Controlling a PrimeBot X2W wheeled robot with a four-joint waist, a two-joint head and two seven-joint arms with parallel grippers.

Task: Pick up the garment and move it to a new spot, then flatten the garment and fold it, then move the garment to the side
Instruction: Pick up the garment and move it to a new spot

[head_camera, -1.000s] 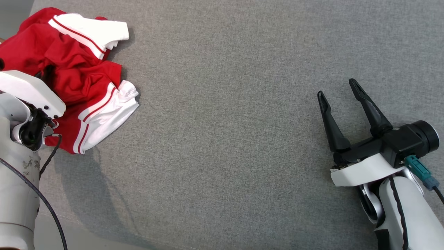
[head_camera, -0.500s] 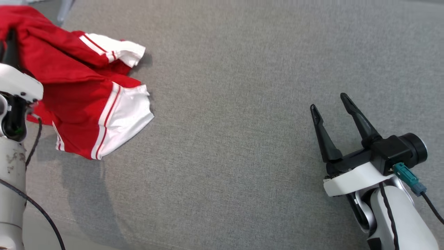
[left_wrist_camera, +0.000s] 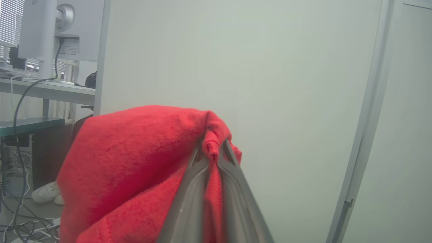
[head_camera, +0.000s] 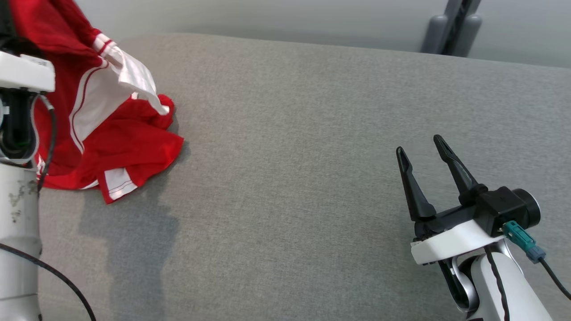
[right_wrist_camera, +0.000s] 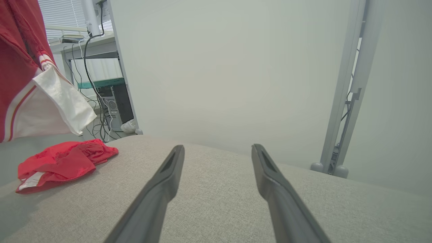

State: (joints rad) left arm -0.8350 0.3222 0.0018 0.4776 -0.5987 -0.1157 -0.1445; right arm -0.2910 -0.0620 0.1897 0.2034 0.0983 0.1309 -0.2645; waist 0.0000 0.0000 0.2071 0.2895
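The garment (head_camera: 111,133) is red with white, red-striped cuffs. It hangs at the far left of the head view, its lower part still trailing on the grey surface (head_camera: 312,133). In the left wrist view my left gripper (left_wrist_camera: 213,148) is shut on a red fold of the garment (left_wrist_camera: 135,152), which drapes over the fingers. The right wrist view shows the garment (right_wrist_camera: 37,101) lifted at the left, with its tail (right_wrist_camera: 64,162) lying on the surface. My right gripper (head_camera: 421,147) rests open at the lower right, well away from the cloth, nothing between its fingers (right_wrist_camera: 168,175).
The grey padded surface ends at a rounded far edge (head_camera: 312,42). Behind it stand a pale wall and a metal post (right_wrist_camera: 344,101). A desk with cables and a computer (right_wrist_camera: 108,98) sits beyond the left end.
The left arm has raised the garment, so most of it now hangs instead of lying bunched. The head view has tilted up, bringing the far edge and wall into view. The right gripper stays open.
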